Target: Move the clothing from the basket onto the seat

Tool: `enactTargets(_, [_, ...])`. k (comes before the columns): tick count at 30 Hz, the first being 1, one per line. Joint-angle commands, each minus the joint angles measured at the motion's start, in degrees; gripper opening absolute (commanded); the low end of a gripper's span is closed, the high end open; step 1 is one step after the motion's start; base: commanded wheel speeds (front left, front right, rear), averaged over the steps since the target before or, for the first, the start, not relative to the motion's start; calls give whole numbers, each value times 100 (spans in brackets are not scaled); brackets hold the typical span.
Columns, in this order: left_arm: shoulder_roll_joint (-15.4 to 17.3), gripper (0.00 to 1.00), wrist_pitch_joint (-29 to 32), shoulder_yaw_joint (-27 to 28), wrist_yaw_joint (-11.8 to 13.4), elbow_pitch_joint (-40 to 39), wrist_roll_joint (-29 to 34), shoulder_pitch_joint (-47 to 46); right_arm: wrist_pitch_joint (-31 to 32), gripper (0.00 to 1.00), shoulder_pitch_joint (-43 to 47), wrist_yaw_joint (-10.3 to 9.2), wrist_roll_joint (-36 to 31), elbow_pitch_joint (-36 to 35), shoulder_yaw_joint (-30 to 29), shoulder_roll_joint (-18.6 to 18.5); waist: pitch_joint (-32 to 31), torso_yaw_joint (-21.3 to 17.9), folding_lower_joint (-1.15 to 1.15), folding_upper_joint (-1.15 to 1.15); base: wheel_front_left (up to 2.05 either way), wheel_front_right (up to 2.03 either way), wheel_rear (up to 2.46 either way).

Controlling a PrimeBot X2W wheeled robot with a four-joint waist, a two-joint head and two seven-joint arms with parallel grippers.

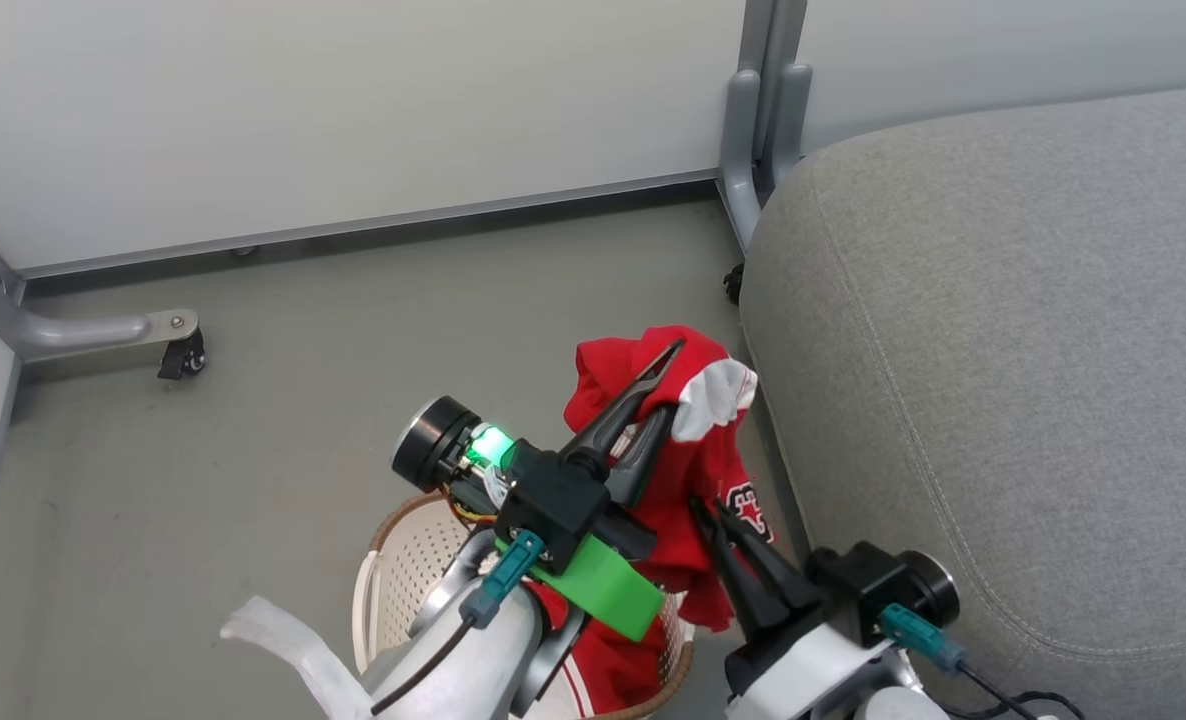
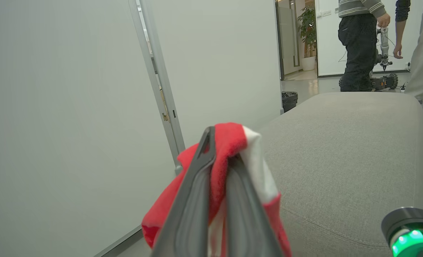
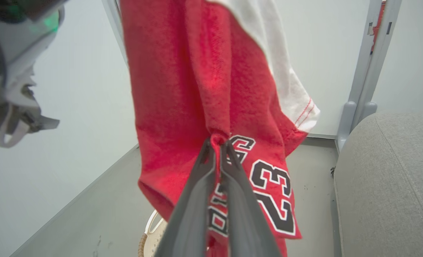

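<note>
The red garment (image 3: 197, 100) bears a black, white-edged "23".

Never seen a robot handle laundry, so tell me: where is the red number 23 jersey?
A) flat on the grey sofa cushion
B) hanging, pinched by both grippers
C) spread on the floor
B: the red jersey hangs over the basket, with the left gripper shut on its top and the right gripper shut beside the 23.

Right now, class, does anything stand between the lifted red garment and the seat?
Nothing visible does. The garment hangs from the left gripper and the right gripper, both shut on it, right beside the seat; the cushion top there is bare.
</note>
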Motion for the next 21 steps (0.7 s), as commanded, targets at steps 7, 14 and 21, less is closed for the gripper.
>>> enactTargets(7, [31,0,3,32,57,204,69,-89,-4,0,-132,-3,-25,98,121,-19,33,-14,0,0,0,0,0])
enactTargets(14, [112,0,4,139,82,464,69,28,-4,0,-10,-1,46,-200,-186,-11,58,-15,0,0,0,0,0])
enactTargets(21, [121,62,4,297,59,613,-9,154,-4,0,-16,-2,6,-275,-207,-14,86,-20,0,0,0,0,0])
